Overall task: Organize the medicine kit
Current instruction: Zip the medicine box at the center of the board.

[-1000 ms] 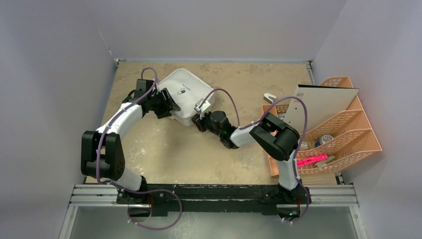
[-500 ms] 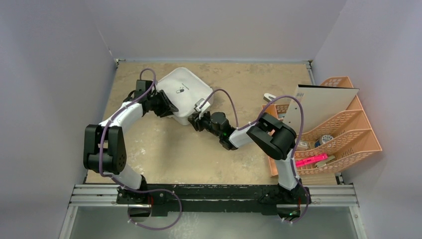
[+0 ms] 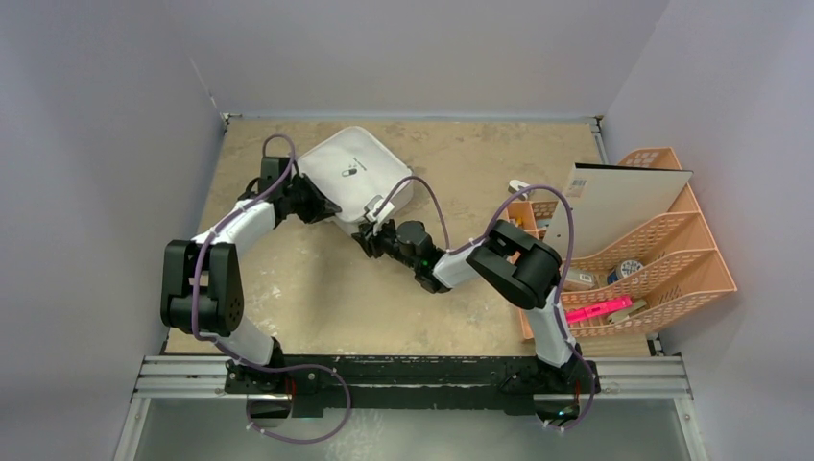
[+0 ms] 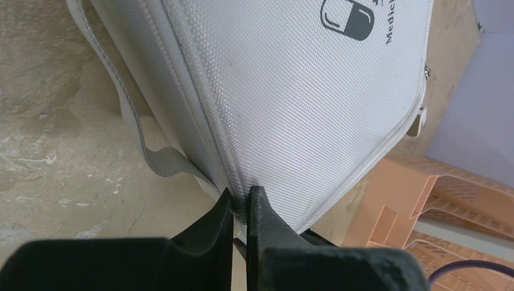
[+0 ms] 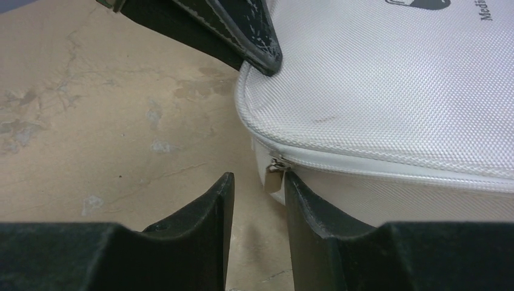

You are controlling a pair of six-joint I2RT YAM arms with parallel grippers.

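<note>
The medicine kit (image 3: 350, 173) is a white woven case with a dark pill logo, lying closed at the back left of the table. My left gripper (image 3: 322, 205) is at its near-left corner, shut on the zipped seam of the kit (image 4: 291, 91), and its fingertips (image 4: 257, 200) pinch the edge. My right gripper (image 3: 368, 235) stands open at the kit's front corner. In the right wrist view the metal zipper pull (image 5: 274, 179) hangs between the open jaws, against the right finger (image 5: 300, 200). A left finger (image 5: 242, 30) rests on the kit (image 5: 394, 91) above.
A grey carry strap (image 4: 139, 139) trails from the kit onto the table. A peach lattice organizer (image 3: 672, 259) stands at the right edge with a white board (image 3: 619, 202), a pink item (image 3: 600, 310) and small things in it. Walls close the back and both sides.
My left gripper has shut on the kit's seam. The kit has shifted slightly back and left. My right gripper has moved left along the kit's front to the zipper pull.
</note>
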